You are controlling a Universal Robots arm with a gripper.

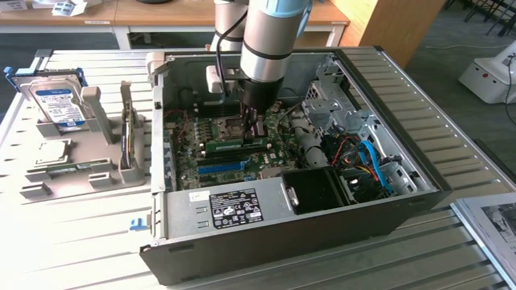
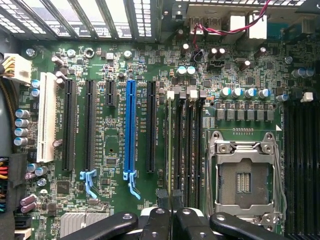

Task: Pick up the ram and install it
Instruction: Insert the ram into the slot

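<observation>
Gripper (image 1: pixel 252 128) pinches the long thin green ram stick (image 1: pixel 234 144) over the green motherboard's (image 2: pixel 100 65) black slots (image 2: pixel 192 145). I judge pickup done, seating unconfirmed.

The arm (image 1: pixel 270 36) is a stout silver-grey tube with a pale blue band near its upper end and black rings at the joints; a black cable (image 1: pixel 234 24) runs alongside it; just above the claw (image 1: pixel 251 130) sits a black wrist cylinder (image 1: pixel 260 95), a small white box (image 1: pixel 214 78) fixed beside it; the claw itself is black, its link bars (image 2: pixel 107 225) joined by round silver pivot pins (image 2: pixel 126 217).
</observation>
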